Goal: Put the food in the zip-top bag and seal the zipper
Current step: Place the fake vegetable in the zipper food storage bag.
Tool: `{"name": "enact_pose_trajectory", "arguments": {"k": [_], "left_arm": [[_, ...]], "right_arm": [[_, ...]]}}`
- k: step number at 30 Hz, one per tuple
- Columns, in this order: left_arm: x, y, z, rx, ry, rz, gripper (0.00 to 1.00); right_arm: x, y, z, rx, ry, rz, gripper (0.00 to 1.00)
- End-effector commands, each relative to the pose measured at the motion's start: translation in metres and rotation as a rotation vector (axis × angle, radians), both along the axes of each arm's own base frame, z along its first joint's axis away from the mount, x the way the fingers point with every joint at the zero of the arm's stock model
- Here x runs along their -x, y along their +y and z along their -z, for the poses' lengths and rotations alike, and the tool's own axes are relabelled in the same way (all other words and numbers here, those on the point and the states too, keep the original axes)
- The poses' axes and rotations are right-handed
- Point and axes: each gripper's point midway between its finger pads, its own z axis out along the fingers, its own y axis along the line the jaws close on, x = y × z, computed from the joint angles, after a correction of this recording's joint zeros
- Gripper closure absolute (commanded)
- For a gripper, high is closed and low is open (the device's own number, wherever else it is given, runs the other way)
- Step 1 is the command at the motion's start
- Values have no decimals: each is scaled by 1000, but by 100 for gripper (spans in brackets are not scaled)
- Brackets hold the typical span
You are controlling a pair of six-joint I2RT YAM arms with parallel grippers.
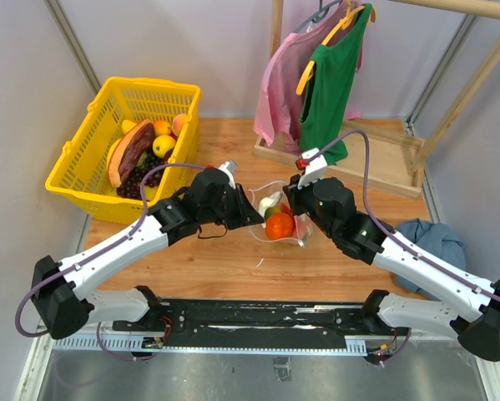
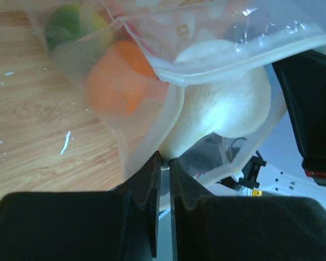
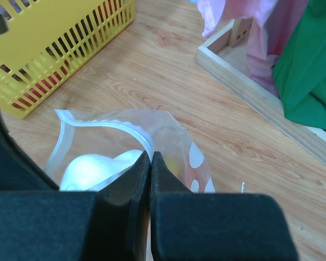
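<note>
The zip-top bag (image 1: 280, 219), clear with white spots, sits mid-table between my two grippers with its mouth open. Inside it are an orange (image 1: 280, 225), a green piece (image 2: 65, 24) and a white piece (image 1: 270, 200). My left gripper (image 1: 254, 219) is shut on the white piece's narrow end, as the left wrist view (image 2: 165, 159) shows. My right gripper (image 1: 293, 205) is shut on the bag's rim at the zipper (image 3: 105, 126), which curves open in the right wrist view (image 3: 151, 154). The white piece (image 3: 92, 168) lies just below that rim.
A yellow mesh basket (image 1: 91, 180) at the back left holds more toy food, including a dark purple piece (image 1: 133, 153). A wooden rack base (image 1: 375, 163) with a pink shirt (image 1: 279, 83) and a green shirt (image 1: 333, 83) stands at the back right. A blue cloth (image 1: 437, 238) lies at the right.
</note>
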Motion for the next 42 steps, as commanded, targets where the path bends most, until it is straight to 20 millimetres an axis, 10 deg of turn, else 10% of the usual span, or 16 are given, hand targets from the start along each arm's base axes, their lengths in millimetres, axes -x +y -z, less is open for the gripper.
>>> {"name": "enact_pose_trajectory", "arguments": {"k": [1,20,31,42], "left_arm": [[-17,-5,-11,-15,-60,-36,85],[-47,-5,-31,-89,-171,-92,51],[-47,65,-63,-303,-298,-222,27],[-95,172,-86,-503,-318,-427,13]], "right_arm": [[1,5,-12,-63,-19,-29,99],[7,9,-11,-77,-9,-68,99],[6,0,-8,-56,-17,-36,99],[7,-8,-7,-37,-29,-15,99]]}}
